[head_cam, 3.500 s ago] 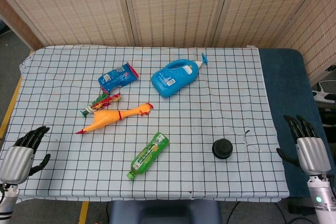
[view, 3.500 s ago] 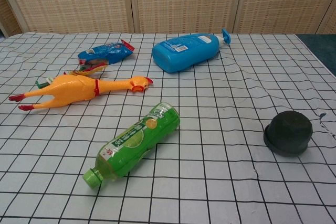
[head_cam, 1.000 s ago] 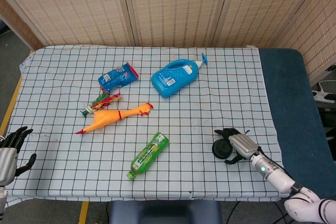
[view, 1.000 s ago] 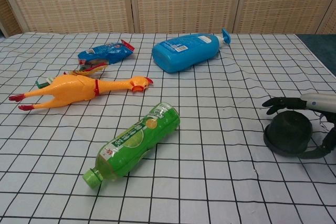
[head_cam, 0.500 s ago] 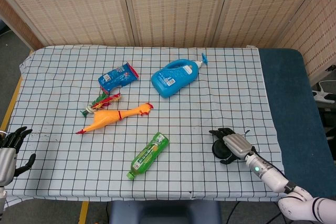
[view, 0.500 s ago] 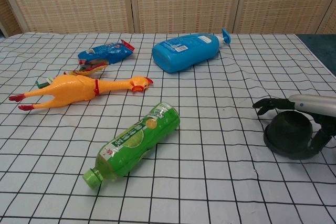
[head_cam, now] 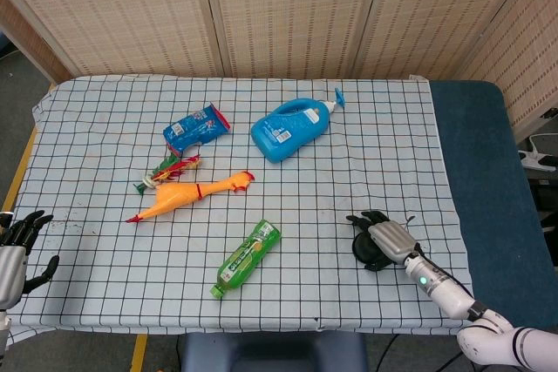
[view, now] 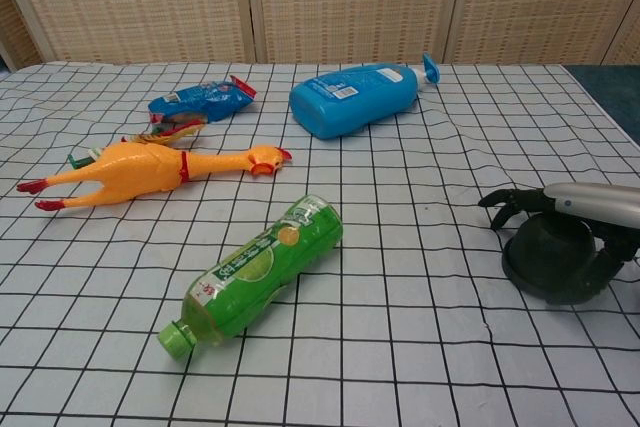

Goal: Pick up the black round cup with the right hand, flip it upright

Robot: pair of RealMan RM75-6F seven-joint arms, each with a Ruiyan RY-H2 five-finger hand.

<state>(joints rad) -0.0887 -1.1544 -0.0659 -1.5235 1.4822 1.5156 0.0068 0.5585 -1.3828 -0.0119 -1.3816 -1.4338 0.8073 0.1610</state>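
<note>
The black round cup (view: 548, 257) stands upside down on the checked cloth at the front right, rim on the table; in the head view only its left part (head_cam: 364, 251) shows. My right hand (view: 585, 203) (head_cam: 389, 238) arches over its top. The fingers (view: 500, 203) curl down past the cup's left side and the thumb sits by its right side. The cup still rests on the cloth and I see no firm grip. My left hand (head_cam: 14, 255) hangs off the table's front left corner, fingers apart and holding nothing.
A green bottle (view: 255, 272) lies on its side at front centre. A yellow rubber chicken (view: 150, 167), a blue snack packet (view: 200, 99) and a blue detergent bottle (view: 355, 97) lie further back. The cloth's right edge (head_cam: 453, 206) borders a dark blue surface.
My right hand came in from the right edge to above the cup, then slid slightly left with fingers curling lower. The left hand moved slightly left at the front left. The cup has not moved.
</note>
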